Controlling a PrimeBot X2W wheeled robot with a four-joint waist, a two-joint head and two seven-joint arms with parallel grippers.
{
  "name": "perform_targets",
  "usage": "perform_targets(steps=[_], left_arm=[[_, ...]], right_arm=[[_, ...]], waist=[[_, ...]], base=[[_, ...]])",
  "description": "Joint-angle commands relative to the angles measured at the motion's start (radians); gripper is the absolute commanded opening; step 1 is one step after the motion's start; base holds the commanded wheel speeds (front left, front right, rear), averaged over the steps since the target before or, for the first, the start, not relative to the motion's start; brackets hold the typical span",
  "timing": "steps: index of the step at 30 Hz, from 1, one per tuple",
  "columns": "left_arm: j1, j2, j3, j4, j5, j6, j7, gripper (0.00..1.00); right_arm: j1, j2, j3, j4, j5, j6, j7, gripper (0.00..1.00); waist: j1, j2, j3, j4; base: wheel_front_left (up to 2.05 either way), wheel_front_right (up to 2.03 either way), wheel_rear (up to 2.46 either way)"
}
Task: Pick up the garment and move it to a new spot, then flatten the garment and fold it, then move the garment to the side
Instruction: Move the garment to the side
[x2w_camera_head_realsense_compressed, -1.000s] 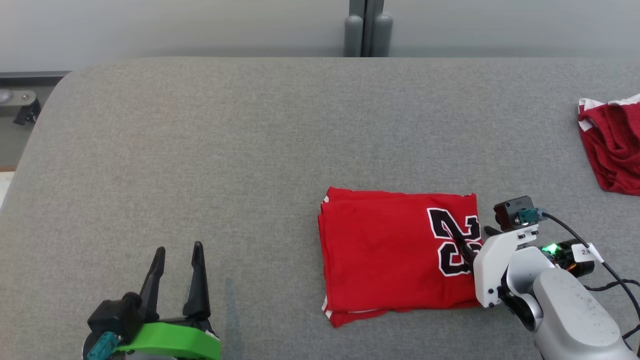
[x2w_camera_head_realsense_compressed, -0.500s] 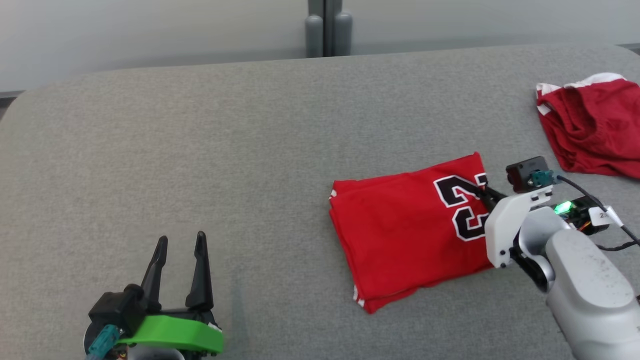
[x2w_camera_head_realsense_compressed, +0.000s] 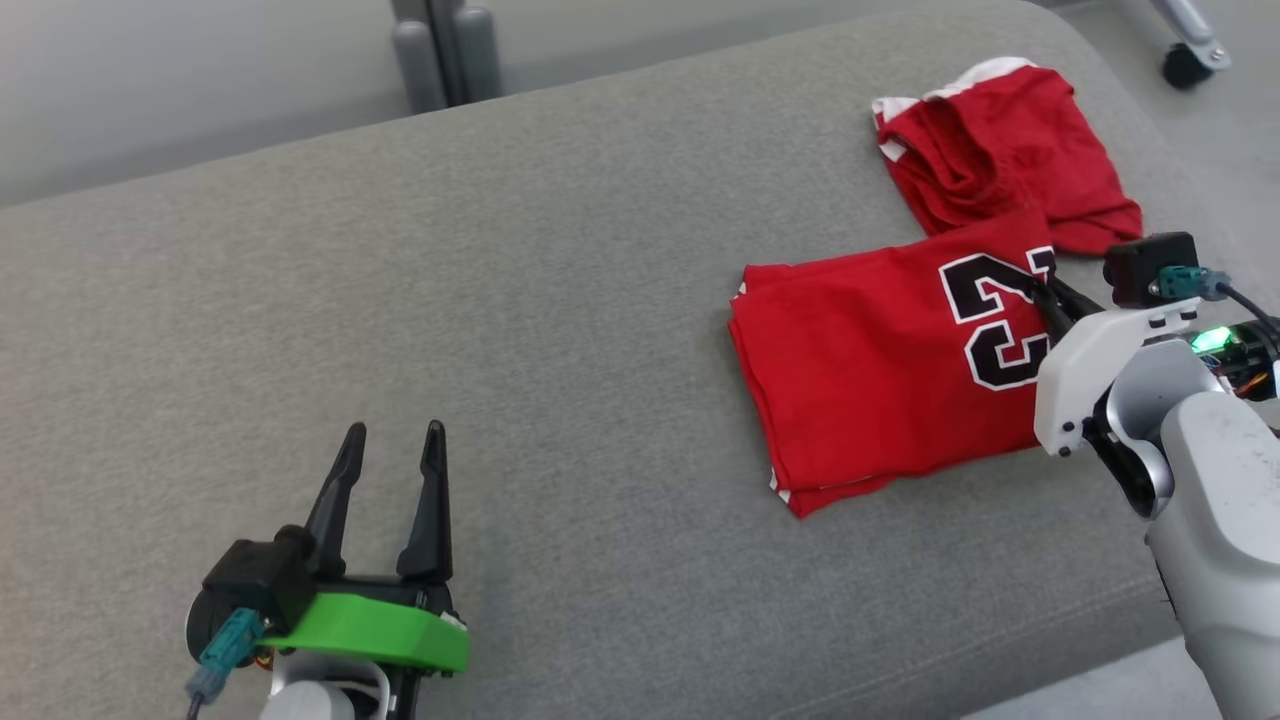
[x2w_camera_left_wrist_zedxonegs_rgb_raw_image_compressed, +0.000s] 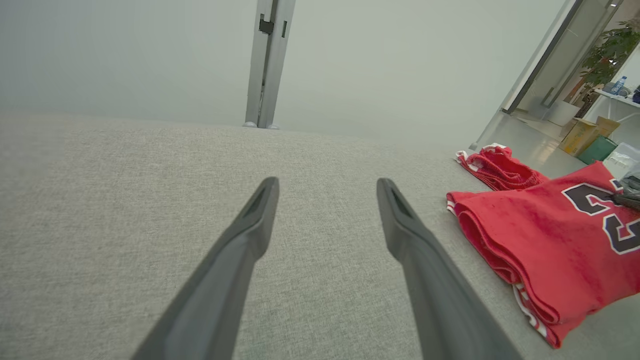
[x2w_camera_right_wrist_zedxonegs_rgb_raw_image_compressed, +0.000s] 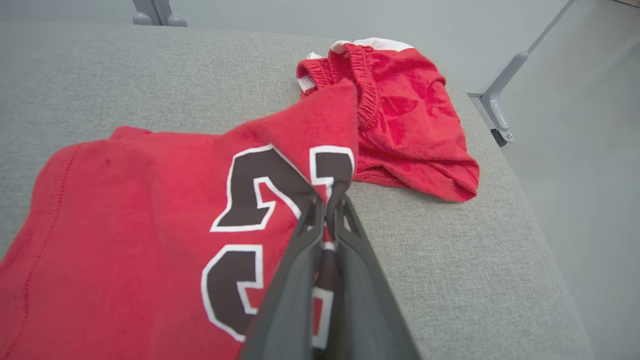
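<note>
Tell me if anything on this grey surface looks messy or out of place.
The red shorts by the far right edge lie crumpled, unlike the folded jersey, whose numbered corner the right claw pinches up.

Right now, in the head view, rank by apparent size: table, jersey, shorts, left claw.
1. table
2. jersey
3. shorts and left claw look about alike; the claw is nearer the camera, so I leave them unranked.

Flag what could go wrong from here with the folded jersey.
1. The right claw pinches only one edge of the folded jersey; dragging may pull its layers apart.
2. The red shorts lie close by that corner, so they could get shoved or bunched toward the rounded end of the table.
</note>
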Motion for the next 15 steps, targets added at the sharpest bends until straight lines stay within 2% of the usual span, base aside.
perform_targets(steps=[1, 8, 15], left_arm=[[-0.026, 0.017, -0.001, -0.001, 0.006, -0.001, 0.000, 1.00], [-0.051, 0.043, -0.006, 0.000, 0.008, -0.001, 0.000, 1.00], [-0.061, 0.049, -0.006, 0.005, 0.001, -0.001, 0.000, 1.00]], right_arm=[[-0.013, 0.008, -0.008, -0.003, -0.003, -0.002, -0.011, 0.00], [-0.042, 0.036, -0.023, 0.004, -0.018, -0.002, -0.044, 0.00], [-0.119, 0.065, -0.011, 0.012, -0.036, -0.002, -0.063, 0.00]], waist=[[0.0000, -0.0001, 0.058, -0.108], [0.0000, -0.0001, 0.092, -0.156], [0.0000, -0.0001, 0.102, -0.130]], base=[[0.00, 0.00, 0.00], [0.00, 0.00, 0.00], [0.00, 0.00, 0.00]])
